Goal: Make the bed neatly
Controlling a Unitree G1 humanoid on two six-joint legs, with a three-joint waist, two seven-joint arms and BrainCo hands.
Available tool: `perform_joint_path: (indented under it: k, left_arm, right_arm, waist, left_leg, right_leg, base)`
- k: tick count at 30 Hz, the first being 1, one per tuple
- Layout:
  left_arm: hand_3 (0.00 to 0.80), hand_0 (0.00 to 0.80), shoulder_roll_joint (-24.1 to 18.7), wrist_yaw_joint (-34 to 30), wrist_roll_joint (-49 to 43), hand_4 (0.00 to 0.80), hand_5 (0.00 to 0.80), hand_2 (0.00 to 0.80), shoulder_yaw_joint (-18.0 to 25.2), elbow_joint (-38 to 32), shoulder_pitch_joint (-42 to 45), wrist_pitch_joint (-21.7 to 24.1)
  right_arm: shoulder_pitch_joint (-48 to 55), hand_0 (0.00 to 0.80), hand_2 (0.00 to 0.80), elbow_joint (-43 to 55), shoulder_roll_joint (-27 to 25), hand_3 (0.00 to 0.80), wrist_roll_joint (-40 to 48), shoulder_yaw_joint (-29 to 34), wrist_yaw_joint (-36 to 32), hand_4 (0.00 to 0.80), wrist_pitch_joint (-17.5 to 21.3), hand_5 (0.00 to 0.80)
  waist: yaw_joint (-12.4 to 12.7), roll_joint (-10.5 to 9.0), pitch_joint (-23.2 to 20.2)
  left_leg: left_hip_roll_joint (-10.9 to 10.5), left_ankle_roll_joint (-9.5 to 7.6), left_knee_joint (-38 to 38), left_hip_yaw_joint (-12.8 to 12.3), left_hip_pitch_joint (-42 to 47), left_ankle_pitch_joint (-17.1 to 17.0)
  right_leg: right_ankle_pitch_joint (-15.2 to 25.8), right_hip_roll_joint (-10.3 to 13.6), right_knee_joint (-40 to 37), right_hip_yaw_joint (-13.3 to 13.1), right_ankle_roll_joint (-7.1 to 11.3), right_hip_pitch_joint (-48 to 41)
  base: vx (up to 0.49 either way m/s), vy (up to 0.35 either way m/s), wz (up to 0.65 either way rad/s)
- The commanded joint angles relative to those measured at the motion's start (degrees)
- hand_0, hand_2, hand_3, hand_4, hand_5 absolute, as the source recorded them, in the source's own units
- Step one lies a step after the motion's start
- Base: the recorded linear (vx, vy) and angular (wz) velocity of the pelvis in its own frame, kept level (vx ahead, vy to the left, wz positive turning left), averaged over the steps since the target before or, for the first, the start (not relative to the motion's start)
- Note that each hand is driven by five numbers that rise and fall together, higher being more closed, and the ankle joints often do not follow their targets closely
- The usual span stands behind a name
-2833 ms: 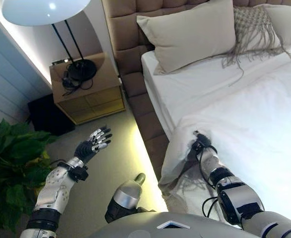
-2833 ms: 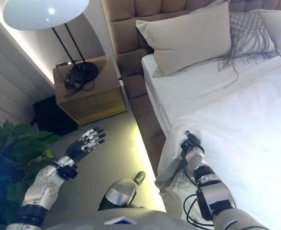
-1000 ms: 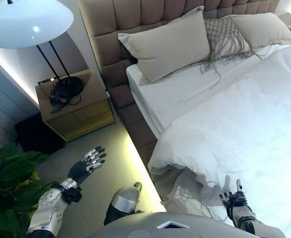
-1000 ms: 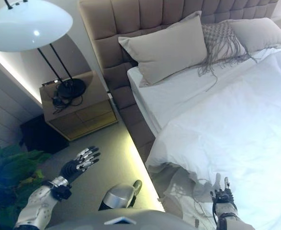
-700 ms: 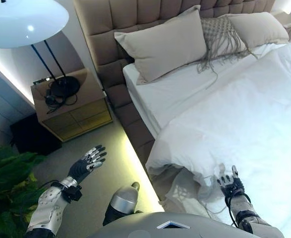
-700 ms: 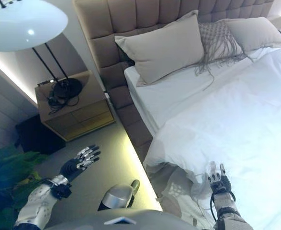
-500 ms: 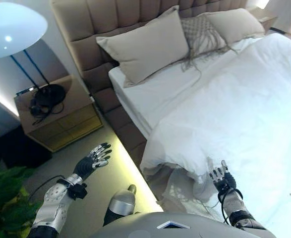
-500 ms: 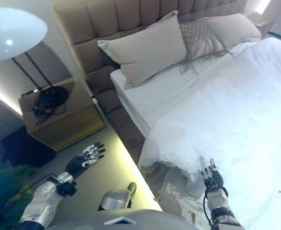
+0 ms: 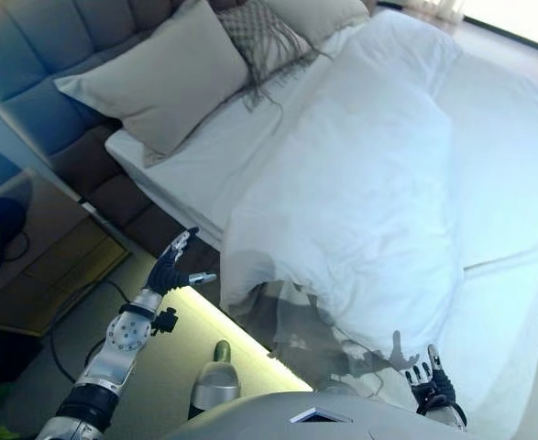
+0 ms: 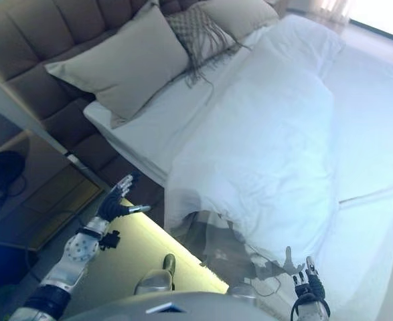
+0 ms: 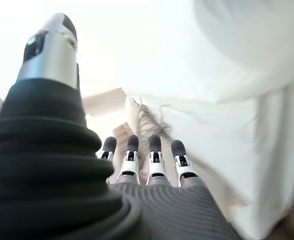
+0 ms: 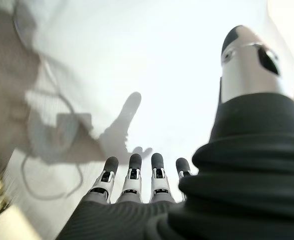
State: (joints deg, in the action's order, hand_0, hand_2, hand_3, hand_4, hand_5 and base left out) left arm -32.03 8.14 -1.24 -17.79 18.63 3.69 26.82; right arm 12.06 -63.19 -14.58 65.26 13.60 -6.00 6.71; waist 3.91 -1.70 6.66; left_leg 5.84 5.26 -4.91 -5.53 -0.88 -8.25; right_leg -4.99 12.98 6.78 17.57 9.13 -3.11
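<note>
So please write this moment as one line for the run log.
left hand: open, beside bed edge, holds nothing | right hand: open, over white duvet, not gripping | duvet: near corner rumpled | pillows: at headboard

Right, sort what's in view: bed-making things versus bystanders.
For the job: white duvet, large beige pillow, fringed cushion, white sheet, both open hands, left, right.
Bystanders: nightstand, tufted headboard.

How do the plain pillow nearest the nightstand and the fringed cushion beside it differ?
The plain pillow is larger, smooth and beige; the fringed cushion is smaller, with a woven net cover. The pillow has clean edges, while the cushion trails long fringe onto the white sheet. Both lean against the tufted headboard.
</note>
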Motion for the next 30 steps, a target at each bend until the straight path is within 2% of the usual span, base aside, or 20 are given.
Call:
perform_joint_path:
  k: [1, 7, 11, 19, 23, 30]
  left_arm:
    - [0.000, 0.000, 0.2, 9.2, -7.4, 0.000, 0.000, 0.000, -1.3, 1.6, -10.6, 3.9]
    - [0.000, 0.000, 4.2, 23.2, -14.1, 0.000, 0.000, 0.000, -7.8, 8.0, -24.7, 2.0]
    - [0.000, 0.000, 6.1, 29.1, -17.1, 0.000, 0.000, 0.000, -9.3, 11.4, -30.2, 2.1]
    - [0.000, 0.000, 6.0, 38.1, -24.7, 0.000, 0.000, 0.000, -10.2, 12.4, -35.6, 0.6]
    - [0.000, 0.000, 4.8, 42.1, -30.9, 0.000, 0.000, 0.000, -11.1, 13.2, -37.1, -4.6]
    - [0.000, 0.000, 3.7, 47.2, -33.3, 0.000, 0.000, 0.000, -13.9, 20.1, -40.6, -15.9]
  right_arm:
    - [-3.8, 0.000, 0.000, -2.7, -2.4, 0.000, 3.0, 2.9, -2.0, 0.000, 1.0, 0.000]
    - [-11.1, 0.000, 0.000, -8.1, -7.0, 0.000, 6.2, 2.0, -2.4, 0.000, 0.3, 0.000]
    - [-14.3, 0.000, 0.000, -8.8, -8.7, 0.000, 6.3, 0.8, -1.4, 0.000, -0.7, 0.000]
    - [-15.9, 0.000, 0.000, -10.1, -12.4, 0.000, 9.0, 1.3, -1.0, 0.000, -2.0, 0.000]
    - [-15.6, 0.000, 0.000, -10.9, -14.6, 0.000, 9.6, 3.1, -2.9, 0.000, -2.8, 0.000]
    - [-16.0, 0.000, 0.000, -10.7, -18.2, 0.000, 10.6, 3.4, -6.0, 0.000, -3.2, 0.000]
  waist:
    - [-1.2, 1.29, 4.9]
    - [-5.0, 2.87, 11.9]
    - [-6.8, 2.95, 15.3]
    - [-9.6, 2.47, 19.8]
    - [-11.1, 2.13, 21.4]
    - [-13.1, 2.08, 22.8]
  left_leg:
    - [0.1, -3.30, 5.7, -1.5, 2.0, 9.0]
    - [-0.1, -2.65, 8.5, -1.7, -7.7, 7.4]
    - [0.1, -1.96, 11.0, -1.9, -13.3, 6.2]
    - [0.3, -0.58, 13.4, -2.8, -19.1, 4.7]
    - [0.3, -0.15, 14.1, -4.1, -20.5, 4.5]
    - [0.1, 0.44, 15.5, -5.4, -22.3, 4.5]
  right_leg:
    - [7.9, 2.5, 2.0, -2.7, 4.61, 6.5]
    - [8.9, 1.8, 3.4, -6.7, 2.97, 16.0]
    - [9.3, 1.3, 4.9, -8.3, 2.30, 20.9]
    - [9.9, 1.4, 6.6, -10.1, 2.26, 26.9]
    - [10.4, 1.4, 6.3, -10.9, 2.26, 28.6]
    - [10.5, 2.1, 6.5, -12.2, 2.21, 30.6]
  base:
    - [-0.251, 0.026, -0.29]
    - [-0.342, 0.102, -0.38]
    - [-0.204, 0.076, -0.45]
    - [-0.091, 0.079, -0.33]
    - [-0.022, 0.113, -0.20]
    - [0.009, 0.108, -0.24]
